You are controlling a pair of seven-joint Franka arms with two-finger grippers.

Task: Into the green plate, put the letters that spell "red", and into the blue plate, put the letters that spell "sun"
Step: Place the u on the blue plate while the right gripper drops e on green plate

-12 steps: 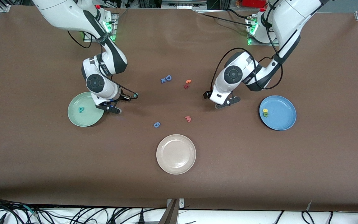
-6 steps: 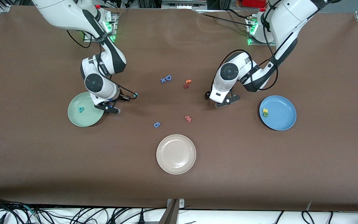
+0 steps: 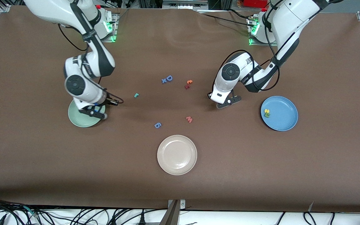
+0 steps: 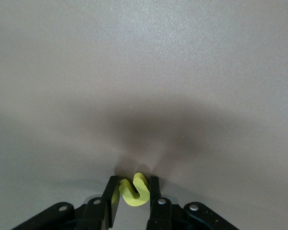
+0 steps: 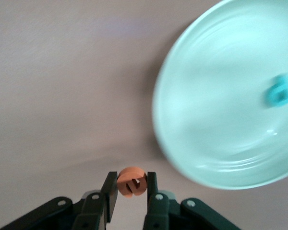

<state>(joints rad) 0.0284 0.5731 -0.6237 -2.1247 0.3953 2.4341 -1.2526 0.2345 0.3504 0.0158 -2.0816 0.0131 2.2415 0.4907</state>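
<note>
From the front, both grippers' fingertips are hidden under their wrists. Only the wrist views show the holds: the left gripper (image 4: 133,194), low over bare table beside the blue plate (image 3: 284,122), pinches a yellow letter (image 4: 133,190); the right gripper (image 5: 131,189) clamps the orange "e" (image 5: 131,181) at the green plate (image 3: 77,120) rim. A blurred teal "d" (image 5: 278,95) lies in that plate — the teal "r" (image 3: 136,95) sits alone on open table. 2 letters (image 3: 266,113) rest in the blue plate.
</note>
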